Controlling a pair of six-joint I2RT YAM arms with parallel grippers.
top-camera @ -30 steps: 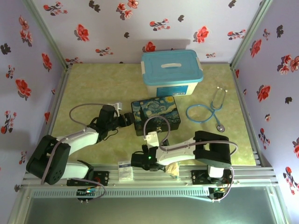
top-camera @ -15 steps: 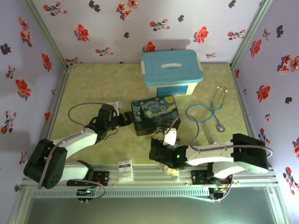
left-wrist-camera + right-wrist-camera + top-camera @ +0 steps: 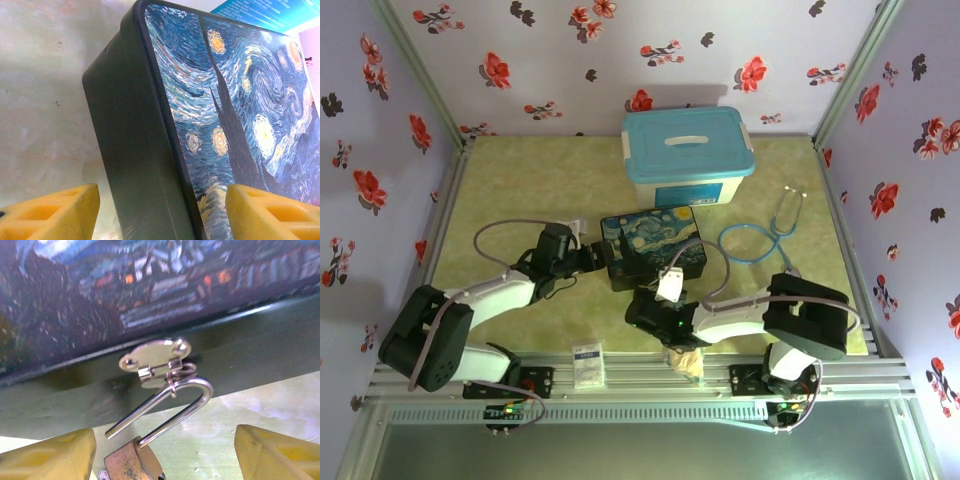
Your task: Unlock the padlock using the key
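The starry-night box (image 3: 652,243) lies mid-table. From the hasp (image 3: 155,357) on its front wall hangs the brass padlock (image 3: 131,464). Its silvery shackle (image 3: 192,390) is sprung, one leg out of the body. My right gripper (image 3: 165,455) is open, and the padlock body sits between its yellow fingers (image 3: 55,455), touching neither. A small silvery bit (image 3: 102,475) shows beside the body; I cannot tell whether it is the key. My left gripper (image 3: 162,212) is open and straddles the box's left wall (image 3: 135,160). From above, the left gripper (image 3: 598,258) meets the box's left end.
A blue-lidded white bin (image 3: 688,155) stands behind the box. A blue stethoscope (image 3: 765,235) lies to the right. A small white card (image 3: 586,365) rests on the front rail. The right arm's cable (image 3: 720,265) loops over the box's right end.
My right gripper has swung from near the front rail up to the box's front wall. The left gripper has edged slightly right, toward the box.
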